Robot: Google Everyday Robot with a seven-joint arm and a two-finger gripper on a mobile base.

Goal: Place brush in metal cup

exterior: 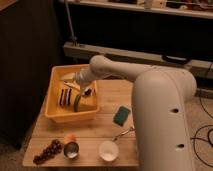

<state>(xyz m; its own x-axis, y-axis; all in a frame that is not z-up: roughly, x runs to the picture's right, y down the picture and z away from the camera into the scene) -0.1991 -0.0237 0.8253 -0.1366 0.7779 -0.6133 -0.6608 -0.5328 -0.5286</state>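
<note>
Where my arm reaches down from the right, the tool (pixel 83 93) hangs inside the yellow bin (pixel 70 116), which stands on the far left part of the bench (pixel 92 131). Its jaws stand wide. I cannot tell whether they touch anything, and nothing is seen to be held.

The brush (pixel 71 85) lies in the bin just left of the tool. Its pale handle slants from far left to near right, with the near-right end running under the tool. The bristle head cannot be made out. A dark green oblong piece (pixel 78 103) lies just beside the tool on its near side.

The metal cup (pixel 71 149) stands upright at the near edge of the bench, outside the bin and well apart from the brush. A white cup (pixel 108 150) stands to its right, and dark grapes (pixel 48 151) lie to its left.
</note>
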